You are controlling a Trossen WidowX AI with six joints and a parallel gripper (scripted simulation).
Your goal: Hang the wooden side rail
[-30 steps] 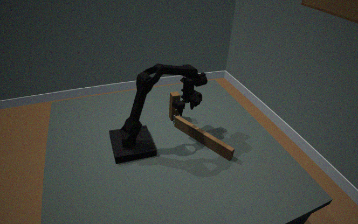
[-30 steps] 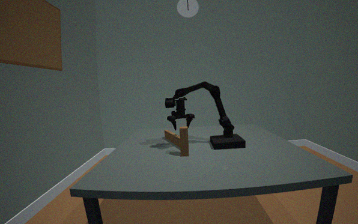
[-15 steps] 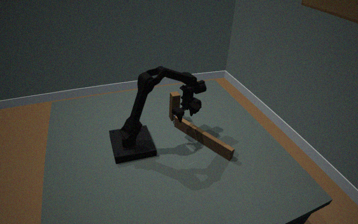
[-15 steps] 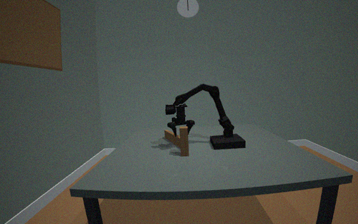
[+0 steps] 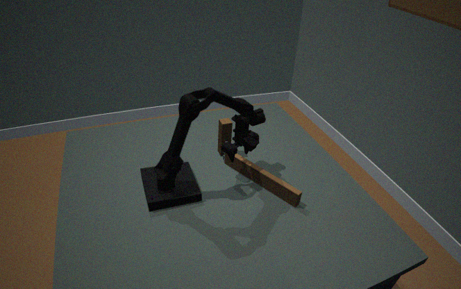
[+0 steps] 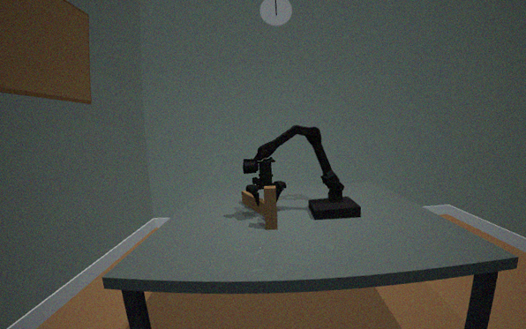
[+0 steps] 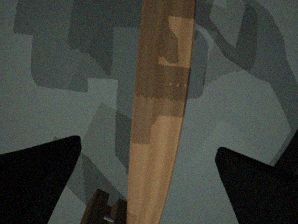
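The wooden side rail (image 5: 278,183) (image 6: 247,200) (image 7: 159,112) runs along the table, its near end beside the foot of the upright headboard post (image 5: 225,131) (image 6: 270,211) (image 7: 100,206). The rail's far end rests on the table. My gripper (image 5: 239,156) (image 6: 267,202) (image 7: 150,151) points down, open and empty, over the rail's post end, with one finger on each side of the rail in the wrist view. A finger hides part of the rail's near end in the top view. Whether the hooks touch the pins cannot be seen; a small bright bit shows in the post's slot in the wrist view.
The post stands right beside my fingers. The black arm base (image 5: 171,194) (image 6: 335,208) stands on the grey table (image 5: 121,250) (image 6: 361,257). The arm's shadows fall over the table and the rail. A wooden wall panel (image 6: 31,40) hangs high up, far from the arm.
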